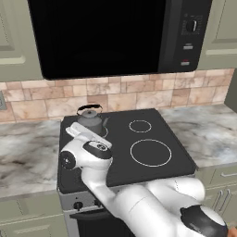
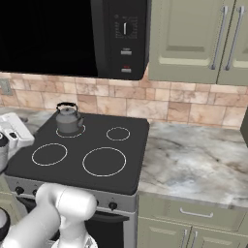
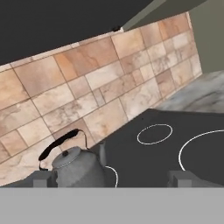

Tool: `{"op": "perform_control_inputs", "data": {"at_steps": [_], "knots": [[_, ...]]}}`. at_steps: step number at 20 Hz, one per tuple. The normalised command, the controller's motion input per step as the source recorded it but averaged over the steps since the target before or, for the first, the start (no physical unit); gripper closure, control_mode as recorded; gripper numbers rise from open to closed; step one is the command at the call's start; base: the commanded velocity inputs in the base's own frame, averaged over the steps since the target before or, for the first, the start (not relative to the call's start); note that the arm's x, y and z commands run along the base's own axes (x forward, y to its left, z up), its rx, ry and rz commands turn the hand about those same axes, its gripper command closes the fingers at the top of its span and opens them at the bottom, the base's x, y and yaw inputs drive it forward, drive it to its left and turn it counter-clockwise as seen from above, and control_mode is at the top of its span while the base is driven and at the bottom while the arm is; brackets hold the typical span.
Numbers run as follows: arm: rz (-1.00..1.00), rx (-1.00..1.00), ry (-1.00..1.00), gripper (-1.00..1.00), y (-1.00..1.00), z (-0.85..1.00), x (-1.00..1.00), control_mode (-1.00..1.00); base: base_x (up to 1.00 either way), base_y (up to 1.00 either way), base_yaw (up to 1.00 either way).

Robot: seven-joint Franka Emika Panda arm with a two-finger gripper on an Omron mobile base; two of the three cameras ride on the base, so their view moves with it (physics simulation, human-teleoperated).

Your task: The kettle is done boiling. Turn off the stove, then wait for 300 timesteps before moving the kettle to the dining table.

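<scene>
**Kettle on rear-left burner, hand wide and holding nothing**

While the kettle (image 1: 90,120) sits upright on the rear-left burner of the stove (image 1: 152,134), the hand (image 3: 112,178) stands just short of it with its fingers spread wide and nothing between them. Seen from the hand view, the kettle lies at the lower left, close to the left fingertip (image 3: 43,178); contact cannot be confirmed from that angle, though the two appear apart. The right fingertip sits over bare black glass near the front-right ring. From the left base view, the white arm rises over the front-left of the cooktop, its wrist partly hiding the kettle's base. A row of small black knobs (image 2: 112,206) lines the silver front panel. Marble countertop (image 2: 193,160) flanks the stove on both sides, with a tiled backsplash (image 2: 160,104) behind and a black microwave (image 1: 115,32) above.
</scene>
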Motion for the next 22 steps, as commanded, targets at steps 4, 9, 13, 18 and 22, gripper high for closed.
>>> {"op": "perform_control_inputs", "data": {"at_steps": [4, 9, 13, 18, 22], "knots": [[0.0, 0.0, 0.12, -1.0, 0.08, 0.0, 0.26, -1.0, 0.0, 0.0, 0.0], [0.0, 0.0, 0.0, -1.0, 0.05, 0.0, 0.06, -1.0, 0.0, 0.0, 0.0], [0.0, 0.0, 0.01, -1.0, 0.03, 0.0, 0.23, -1.0, 0.0, 0.0, 0.0], [0.0, 0.0, 0.04, -1.0, 0.0, 0.0, 0.37, -1.0, 0.0, 0.0, 0.0], [0.0, 0.0, 0.01, -1.0, 0.0, 0.0, 0.34, -1.0, 0.0, 0.0, 0.0]]}}
